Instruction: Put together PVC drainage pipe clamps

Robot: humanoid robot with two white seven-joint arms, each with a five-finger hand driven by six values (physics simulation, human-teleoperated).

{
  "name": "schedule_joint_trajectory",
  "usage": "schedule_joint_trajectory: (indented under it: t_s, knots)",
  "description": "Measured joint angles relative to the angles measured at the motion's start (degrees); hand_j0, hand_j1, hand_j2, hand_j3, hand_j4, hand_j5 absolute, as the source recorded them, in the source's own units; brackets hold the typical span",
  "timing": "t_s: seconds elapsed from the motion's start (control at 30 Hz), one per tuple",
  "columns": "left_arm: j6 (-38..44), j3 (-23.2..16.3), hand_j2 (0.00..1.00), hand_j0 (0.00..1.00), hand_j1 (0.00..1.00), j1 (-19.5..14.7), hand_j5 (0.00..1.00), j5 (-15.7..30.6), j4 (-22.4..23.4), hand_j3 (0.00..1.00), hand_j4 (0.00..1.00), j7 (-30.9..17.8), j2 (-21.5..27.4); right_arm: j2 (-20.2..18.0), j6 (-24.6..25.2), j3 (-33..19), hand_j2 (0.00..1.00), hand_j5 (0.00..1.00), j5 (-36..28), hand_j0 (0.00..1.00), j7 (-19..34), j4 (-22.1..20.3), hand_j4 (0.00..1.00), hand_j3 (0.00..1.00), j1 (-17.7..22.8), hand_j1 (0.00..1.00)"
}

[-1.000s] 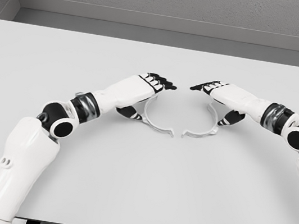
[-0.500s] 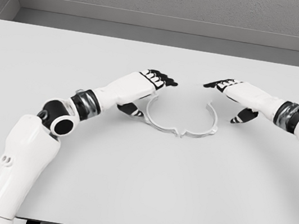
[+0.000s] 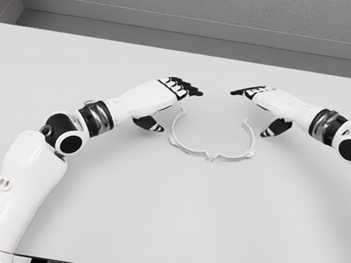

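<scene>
Two thin clamp halves lie joined, both hands clear of them.

I see the left clamp half [image 3: 180, 134] and right clamp half [image 3: 243, 144], slim white arcs, meeting at their near ends mid-tabletop [image 3: 162, 216]; the ring opens toward the far edge. My left hand [image 3: 167, 97] and right hand [image 3: 265, 104] hover beside it, fingers relaxed, gripping nothing.

The render is bright, evenly lit and sharp throughout, without blur, glare or edge distortion. Soft diffuse light from above leaves only faint, pale shadows on the white desk [image 3: 161, 223] beneath the arms, while the grey back wall [image 3: 209, 0] looks dimmer.
</scene>
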Motion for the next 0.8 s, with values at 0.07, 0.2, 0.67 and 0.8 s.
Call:
schedule_joint_trajectory:
  t_s: [0.07,0.2,0.67,0.8]
  knots:
    - [-0.1,-0.2,1.0,1.0,1.0,0.2,1.0,0.0,-0.2,1.0,1.0,0.0,0.0,0.2,0.0,0.1,1.0,1.0,0.0,1.0,0.0,0.5,1.0,1.0,0.0,1.0]
    - [-0.4,-0.3,1.0,1.0,1.0,0.4,1.0,0.1,-0.6,1.0,1.0,0.0,0.0,0.3,0.0,0.2,1.0,1.0,0.0,1.0,0.0,1.1,1.0,1.0,0.0,1.0]
    - [-0.5,-0.5,1.0,1.0,1.0,0.4,1.0,0.2,-0.8,1.0,1.0,0.0,-0.1,1.4,0.1,0.7,1.0,1.0,-0.1,1.0,-0.1,0.8,1.0,1.0,-0.1,1.0]
    - [-0.6,0.4,1.0,1.0,1.0,0.4,1.0,0.6,-1.3,1.0,1.0,0.0,0.6,1.8,0.1,0.7,1.0,1.0,-0.2,1.0,-0.1,0.7,1.0,1.0,-0.1,1.0]
